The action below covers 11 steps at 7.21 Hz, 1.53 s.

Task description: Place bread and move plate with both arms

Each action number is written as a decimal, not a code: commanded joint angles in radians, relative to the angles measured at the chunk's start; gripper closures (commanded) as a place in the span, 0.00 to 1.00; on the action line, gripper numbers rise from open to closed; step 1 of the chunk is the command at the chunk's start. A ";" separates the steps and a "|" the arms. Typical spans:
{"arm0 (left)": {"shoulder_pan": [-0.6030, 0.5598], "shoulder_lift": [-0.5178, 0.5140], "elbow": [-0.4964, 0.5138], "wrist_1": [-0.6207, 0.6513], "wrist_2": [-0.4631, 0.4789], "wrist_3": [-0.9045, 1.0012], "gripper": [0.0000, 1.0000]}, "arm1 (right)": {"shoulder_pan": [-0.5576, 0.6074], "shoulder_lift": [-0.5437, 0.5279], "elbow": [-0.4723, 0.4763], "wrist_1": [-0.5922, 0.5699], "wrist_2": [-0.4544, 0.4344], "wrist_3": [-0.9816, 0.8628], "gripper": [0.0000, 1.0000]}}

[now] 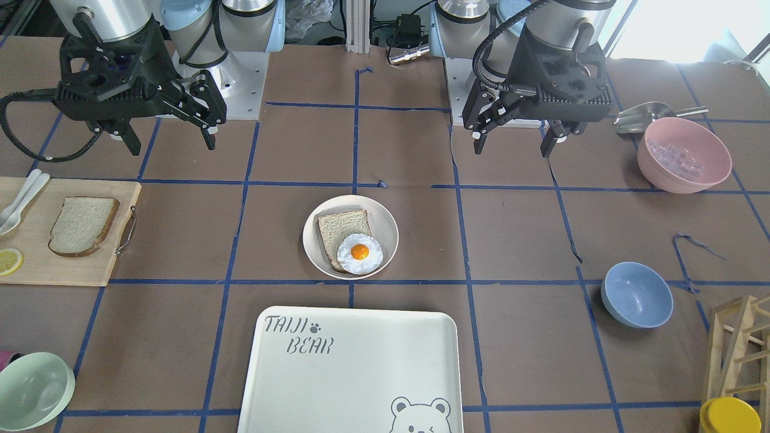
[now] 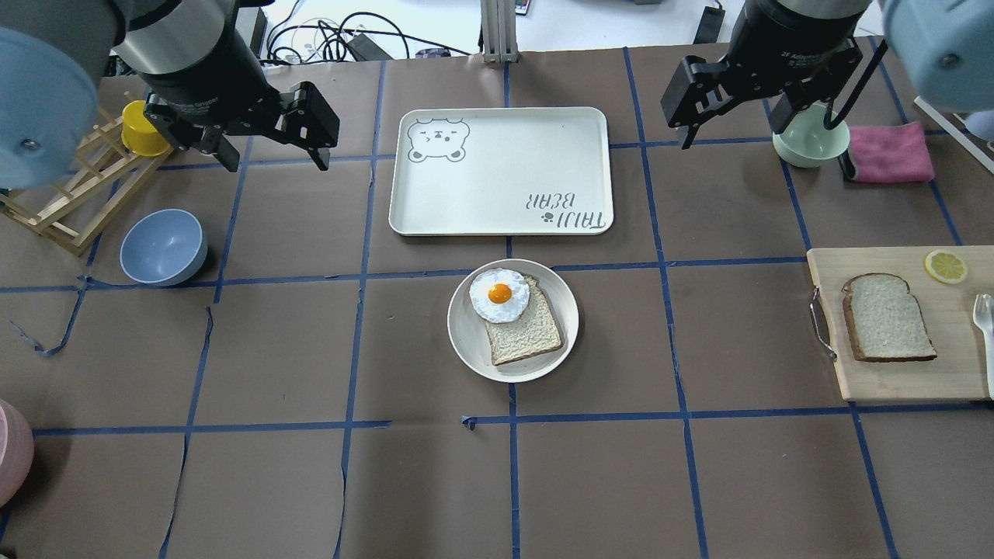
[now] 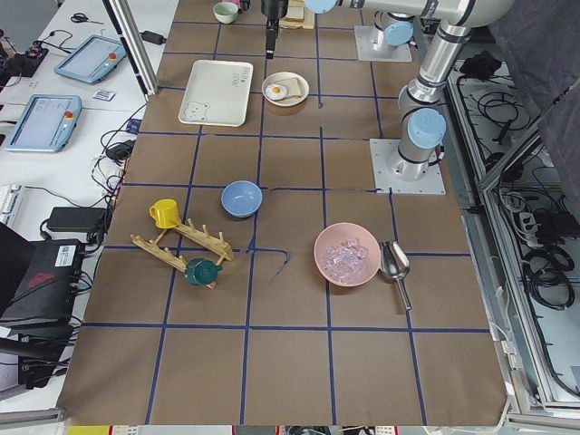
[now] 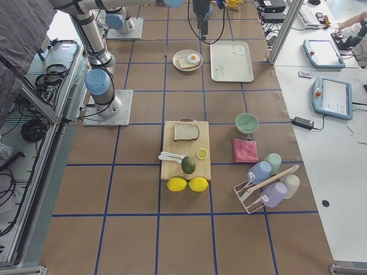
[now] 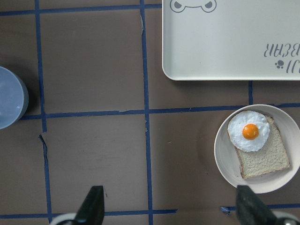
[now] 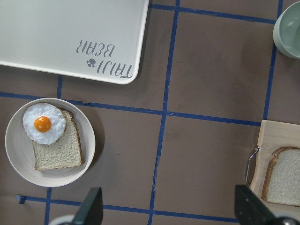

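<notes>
Thick pale bread (image 2: 887, 317), dark crust, flat on wooden board (image 2: 893, 380)

Bright and even throughout, lit softly from overhead. Only thin, pale shadows hugging the plate (image 2: 466, 341) and the blue bowl (image 2: 159, 244). Blown out to white at the far right corner of the front-facing view, beyond the table (image 1: 301, 150). Faint sheen on the tray (image 1: 361, 373), no hard glare. Sharp across the tabletop in the fixed views; blurred on the big blue joint caps (image 2: 35, 101) at the upper corners of the overhead view. Shot wide from the table's ends, far detail small and hard to read.
</notes>
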 commanded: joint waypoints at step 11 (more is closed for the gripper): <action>0.001 0.002 0.000 -0.003 0.003 0.000 0.00 | -0.003 0.000 0.012 0.026 -0.019 0.032 0.00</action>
